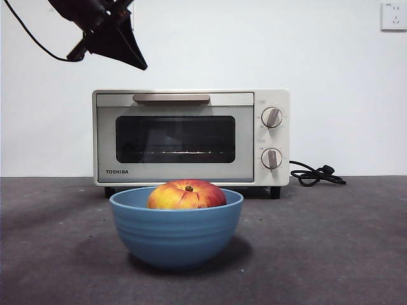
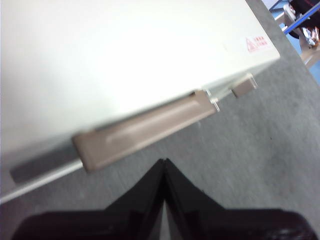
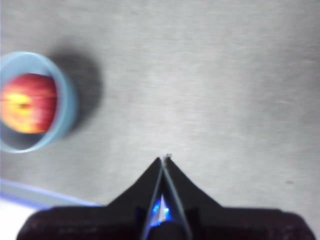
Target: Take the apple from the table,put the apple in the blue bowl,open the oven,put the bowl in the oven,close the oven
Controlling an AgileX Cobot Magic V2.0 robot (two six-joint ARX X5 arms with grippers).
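The red and yellow apple (image 1: 186, 194) lies inside the blue bowl (image 1: 176, 230), which stands on the table (image 1: 331, 254) in front of the oven (image 1: 191, 136). The oven's dark glass door is closed, its beige handle (image 1: 171, 98) along the top edge. My left gripper (image 1: 141, 65) hangs shut above the oven's upper left; in the left wrist view the left gripper (image 2: 164, 161) points just short of the handle (image 2: 145, 130), not touching it. My right gripper (image 3: 164, 159) is shut over bare table, well apart from the bowl (image 3: 65, 107) and apple (image 3: 27, 102).
The oven's black cord (image 1: 316, 174) lies coiled on the table to its right. A white wall stands behind, with a socket (image 1: 393, 15) at its upper right. Two round knobs (image 1: 271, 117) sit on the oven's right side.
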